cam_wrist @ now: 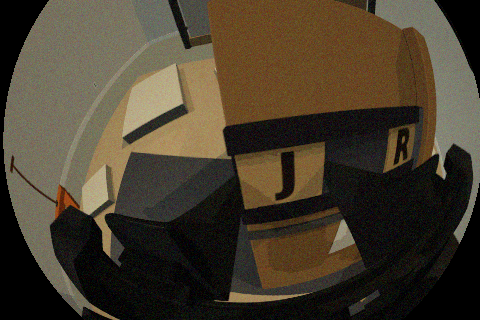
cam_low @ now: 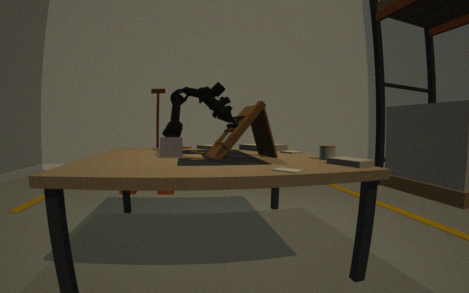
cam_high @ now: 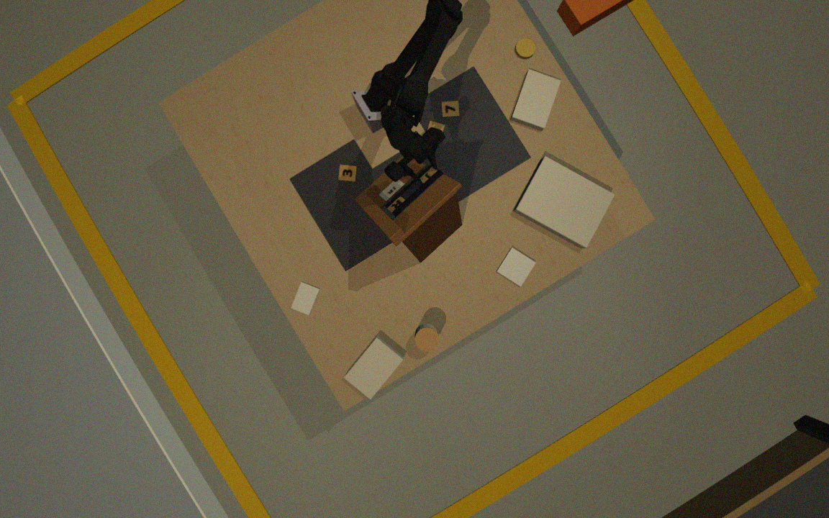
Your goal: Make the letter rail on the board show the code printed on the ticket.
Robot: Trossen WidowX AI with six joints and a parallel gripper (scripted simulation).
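Observation:
My gripper point(cam_high: 414, 171) point(cam_low: 233, 124) point(cam_wrist: 283, 176) is shut on the J tile point(cam_wrist: 260, 175) point(cam_high: 429, 175). The tile sits between the dark bars of the letter rail point(cam_wrist: 320, 127) point(cam_high: 419, 193), just inside its open end, at the left in the wrist view. The R tile point(cam_wrist: 400, 147) point(cam_high: 396, 204) is at the far end, with a gap between the two. The tilted wooden board point(cam_wrist: 310, 60) point(cam_high: 432, 207) point(cam_low: 241, 131) carries the rail. The ticket point(cam_high: 391, 190) point(cam_wrist: 344, 240) lies below the rail; its print is too small to read fully. The 3 tile point(cam_high: 347, 173) and 7 tile point(cam_high: 450, 108) lie on the mat.
The dark mat point(cam_high: 501, 142) lies under the board. Another tile point(cam_high: 435, 126) is partly hidden by the arm. Pale flat blocks point(cam_high: 564, 201) point(cam_high: 536, 98) point(cam_high: 373, 367), a can point(cam_high: 427, 339) and a yellow disc point(cam_high: 524, 48) stand around on the counter point(cam_high: 243, 160).

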